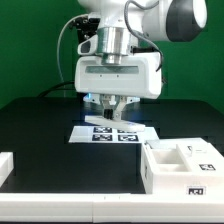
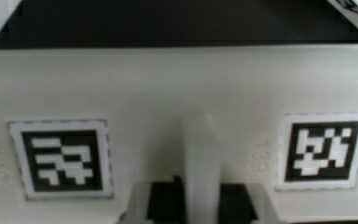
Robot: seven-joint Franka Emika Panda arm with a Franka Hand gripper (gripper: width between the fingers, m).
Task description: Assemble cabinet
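Gripper (image 1: 112,112) hung low at the exterior view's centre, just above the marker board (image 1: 112,133); its fingers stood clamped. Bare black table (image 1: 50,150) lay open either side. Cabinet box (image 1: 185,168), blocky white plastic with square recesses, sat lower right, well apart. A smooth white tagged face (image 2: 176,90) filled the wrist view, its straight edge meeting black.

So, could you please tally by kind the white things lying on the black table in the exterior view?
cabinet box: 1
white part cut off at the exterior view's left edge: 1
marker board: 1
long white rail along the front: 1
Total: 4
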